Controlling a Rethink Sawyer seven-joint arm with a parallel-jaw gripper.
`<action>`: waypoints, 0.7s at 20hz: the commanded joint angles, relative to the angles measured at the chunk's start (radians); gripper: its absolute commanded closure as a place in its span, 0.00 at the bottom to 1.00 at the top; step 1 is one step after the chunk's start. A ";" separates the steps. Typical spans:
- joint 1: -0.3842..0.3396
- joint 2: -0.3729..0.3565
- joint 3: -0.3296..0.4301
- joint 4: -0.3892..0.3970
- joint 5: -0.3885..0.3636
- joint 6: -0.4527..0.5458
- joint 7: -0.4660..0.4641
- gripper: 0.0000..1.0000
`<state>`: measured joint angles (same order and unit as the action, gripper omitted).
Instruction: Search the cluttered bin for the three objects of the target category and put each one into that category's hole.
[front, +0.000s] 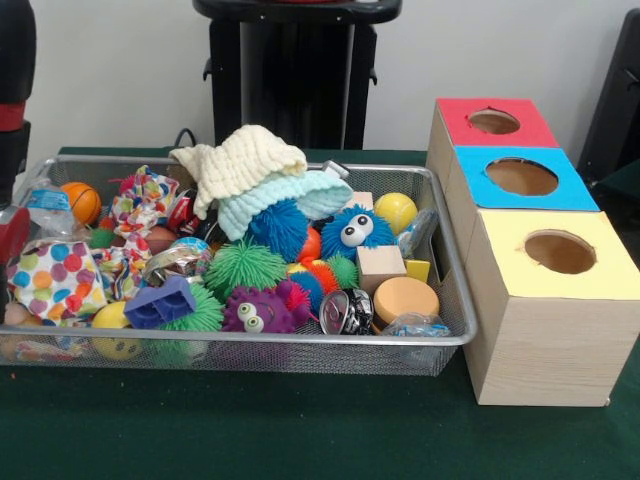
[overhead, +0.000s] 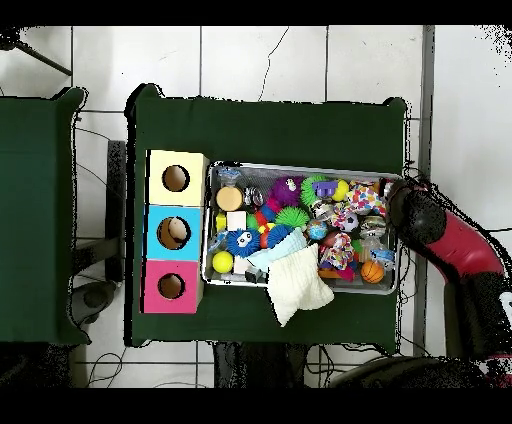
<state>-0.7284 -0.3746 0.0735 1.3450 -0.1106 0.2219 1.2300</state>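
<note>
Front view: a wire mesh bin (front: 440, 335) sits on the green bench (front: 300, 430), packed to the rim with toys. A cream knitted cloth (front: 240, 160) is heaped at the bin's 12 o'clock side, over a pale blue cloth (front: 290, 195). Spiky balls crowd the middle: a blue one with eyes (front: 355, 230), a green one (front: 243, 265), a purple one with eyes (front: 255, 312). A wooden cube (front: 380, 265) and an orange disc (front: 405, 298) lie toward 4 o'clock, a yellow ball (front: 396, 211) toward 2 o'clock, and an orange ball (front: 80, 202) toward 10 o'clock. At 3 o'clock of the bin, just beside its rim, stand three wooden boxes with round holes: the red-topped box (front: 495, 122), blue-topped box (front: 522, 178) and yellow-topped box (front: 555, 255). The bench strip at 6 o'clock is bare. The red arm (front: 14, 120) shows at the 9 o'clock edge.

Overhead view: the arm (overhead: 450, 250) reaches in from 4 o'clock to the bin's 3 o'clock rim. The claw itself is not discernible, so whether it is wide or narrow I cannot tell.
</note>
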 joint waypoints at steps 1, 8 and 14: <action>0.021 0.098 0.022 0.129 0.055 -0.059 0.287 0.00; 0.038 0.086 -0.004 0.144 0.092 -0.053 0.294 0.00; 0.076 0.078 -0.045 0.151 0.140 -0.039 0.313 0.00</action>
<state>-0.6959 -0.3707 0.0283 1.3694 -0.0308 0.1753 1.2329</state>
